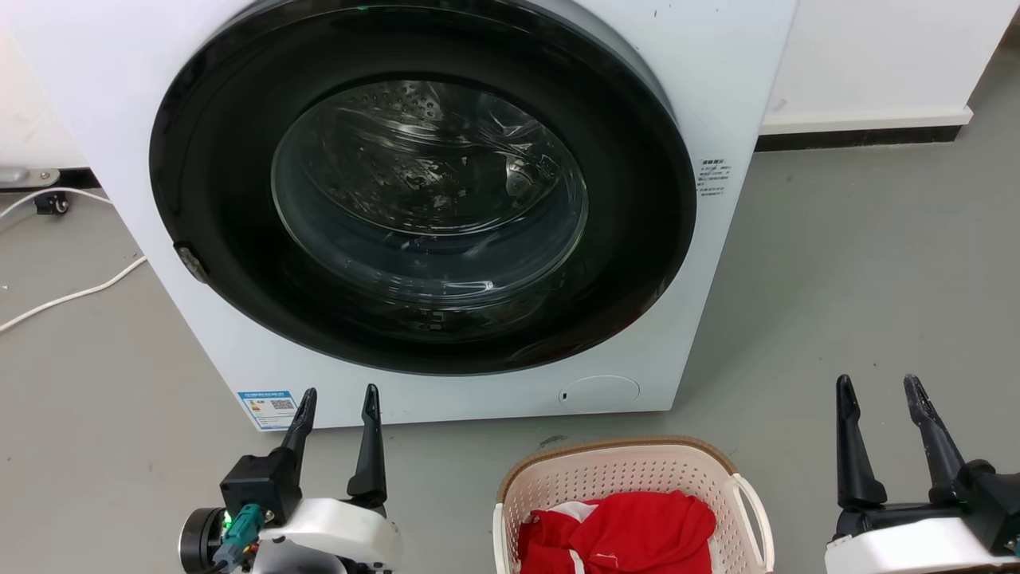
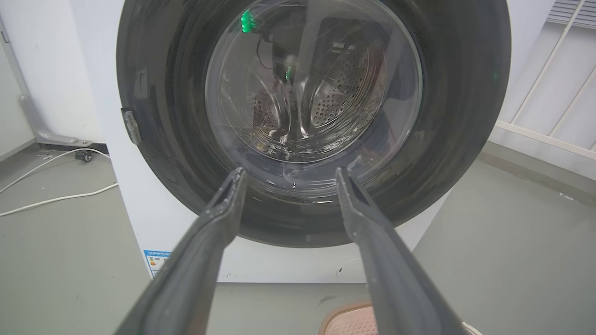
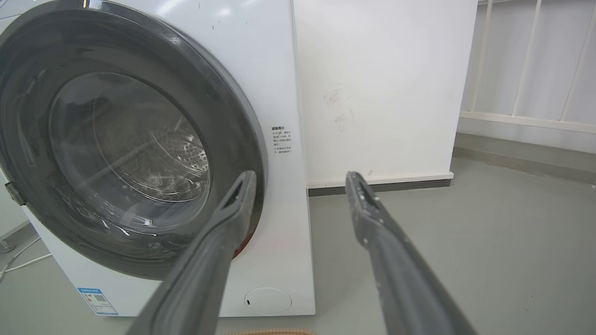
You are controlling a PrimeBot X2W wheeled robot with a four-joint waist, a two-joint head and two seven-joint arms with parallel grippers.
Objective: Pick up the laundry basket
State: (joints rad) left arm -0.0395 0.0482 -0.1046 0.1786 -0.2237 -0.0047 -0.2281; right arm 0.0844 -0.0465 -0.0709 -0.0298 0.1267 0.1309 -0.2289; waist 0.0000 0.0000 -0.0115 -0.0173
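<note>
The laundry basket (image 1: 629,478), cream perforated plastic with a brown woven-look rim and a white loop handle (image 1: 755,510) on its right side, stands on the grey floor at the bottom centre of the head view, holding a red garment (image 1: 617,530). Its rim corner (image 2: 347,321) peeks in at the bottom of the left wrist view. My left gripper (image 1: 339,399) hovers open to the basket's left, fingers pointing at the washing machine. On the basket's right, my right gripper (image 1: 878,388) is also open. Both are empty and apart from the basket.
A white front-loading washing machine (image 1: 414,207) with a shut round glass door stands right behind the basket. White cables (image 1: 72,295) trail on the floor at the left. A white wall with a baseboard (image 1: 865,127) runs at the back right, with grey floor (image 1: 861,279) before it.
</note>
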